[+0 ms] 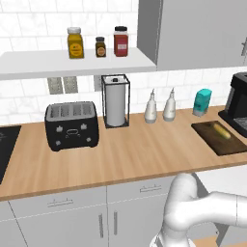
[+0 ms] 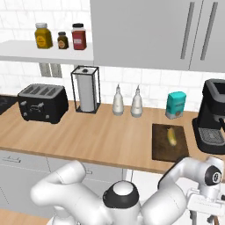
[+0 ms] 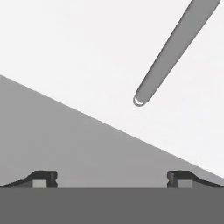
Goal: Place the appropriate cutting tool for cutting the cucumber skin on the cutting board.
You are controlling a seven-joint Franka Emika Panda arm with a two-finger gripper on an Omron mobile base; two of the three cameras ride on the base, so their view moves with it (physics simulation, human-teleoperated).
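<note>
Desk [image 1: 130, 154], left to right in the left base view: a black toaster [image 1: 72, 125], a paper-towel holder [image 1: 116, 101], two pale bottles [image 1: 151, 106], a teal carton [image 1: 202, 102], then the cutting board [image 1: 219, 138] and a black coffee machine [image 1: 238, 103] at the far right. Three jars [image 1: 100, 47] stand on the shelf above.

The cutting board lies flat near the front edge of the desk, touching or just beside the coffee machine's base. The cucumber [image 1: 222, 130] rests on the board's rear half; in the right base view its long axis runs front to back along the board, not across it. No peeler or knife can be identified on the desk in either base view.

The tool [image 3: 112, 178] is low, below desk level at the robot's right, over the white inside of an open drawer. Its two fingertips [image 3: 43, 178] stand well apart with nothing between them: spread and empty. A grey utensil lies in the drawer ahead of the fingertips, slanting across the hand view, its rounded end nearest the tool.

Judgement: the board lies above and slightly left of the tool, so any cutting tool fetched from this open drawer must travel upward onto the desk.
</note>
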